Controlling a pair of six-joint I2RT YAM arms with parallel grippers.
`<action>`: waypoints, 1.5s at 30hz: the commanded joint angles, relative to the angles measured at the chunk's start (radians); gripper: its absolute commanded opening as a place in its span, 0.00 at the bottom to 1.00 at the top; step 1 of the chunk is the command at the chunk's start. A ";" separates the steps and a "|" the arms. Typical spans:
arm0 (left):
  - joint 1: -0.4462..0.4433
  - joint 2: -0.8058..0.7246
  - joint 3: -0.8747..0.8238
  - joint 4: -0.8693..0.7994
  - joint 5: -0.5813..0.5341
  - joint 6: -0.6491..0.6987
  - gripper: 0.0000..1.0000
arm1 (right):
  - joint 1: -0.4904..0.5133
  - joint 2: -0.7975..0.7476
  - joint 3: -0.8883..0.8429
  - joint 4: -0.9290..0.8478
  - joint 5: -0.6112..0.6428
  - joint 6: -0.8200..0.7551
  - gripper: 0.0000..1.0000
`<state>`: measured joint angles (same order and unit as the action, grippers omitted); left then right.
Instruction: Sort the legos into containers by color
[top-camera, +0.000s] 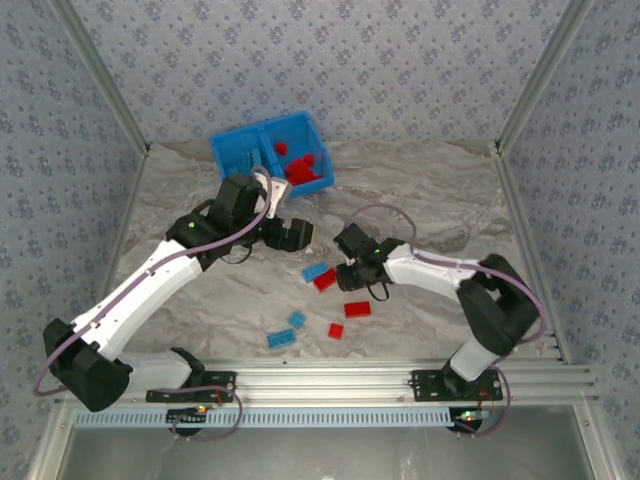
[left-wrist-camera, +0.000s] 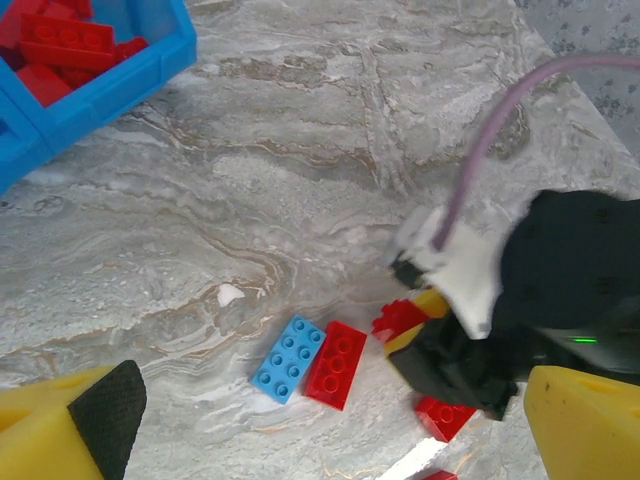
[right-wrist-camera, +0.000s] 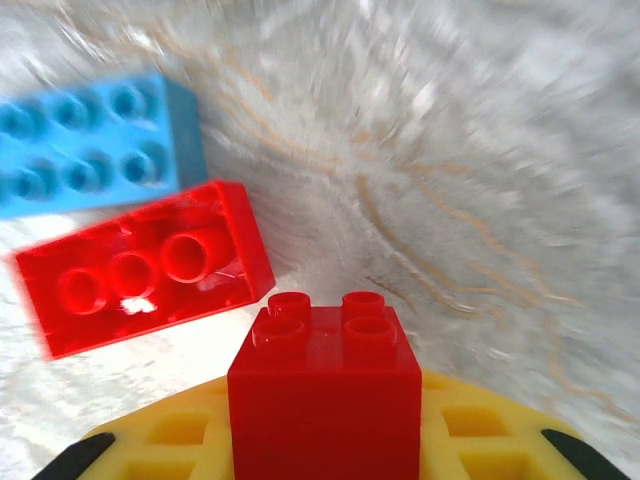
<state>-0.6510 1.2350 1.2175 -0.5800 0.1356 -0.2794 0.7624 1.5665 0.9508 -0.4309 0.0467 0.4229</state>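
Observation:
The blue bin (top-camera: 225, 150) stands at the back, and red legos (top-camera: 303, 170) lie in its right compartment. My right gripper (top-camera: 350, 272) is low over the table, shut on a small red lego (right-wrist-camera: 325, 390) with four studs, which also shows in the left wrist view (left-wrist-camera: 400, 318). Just beside it lie a long red lego (right-wrist-camera: 150, 270) and a light blue lego (right-wrist-camera: 90, 145), side by side. My left gripper (top-camera: 287, 233) hangs open between the bin and these bricks, its yellow fingers (left-wrist-camera: 60, 435) wide apart with nothing between them.
More loose legos lie nearer the front: a red one (top-camera: 357, 309), a blue one (top-camera: 297, 320), a small red one (top-camera: 336, 330) and a blue one (top-camera: 281, 339). The bin's corner (left-wrist-camera: 120, 85) with red bricks shows in the left wrist view. Metal rails frame the table.

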 joint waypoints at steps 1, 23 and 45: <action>-0.005 -0.078 -0.012 0.006 -0.083 -0.016 0.99 | 0.013 -0.173 0.061 -0.034 0.110 0.039 0.29; -0.005 -0.352 -0.142 -0.168 -0.160 -0.132 0.99 | -0.148 0.931 1.680 -0.223 0.082 -0.073 0.31; -0.004 -0.307 -0.179 -0.128 -0.192 -0.121 0.99 | -0.207 1.027 1.903 0.083 -0.076 -0.014 0.65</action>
<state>-0.6510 0.9283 1.0374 -0.7292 -0.0647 -0.3916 0.5583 2.7342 2.8124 -0.3210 -0.0166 0.4252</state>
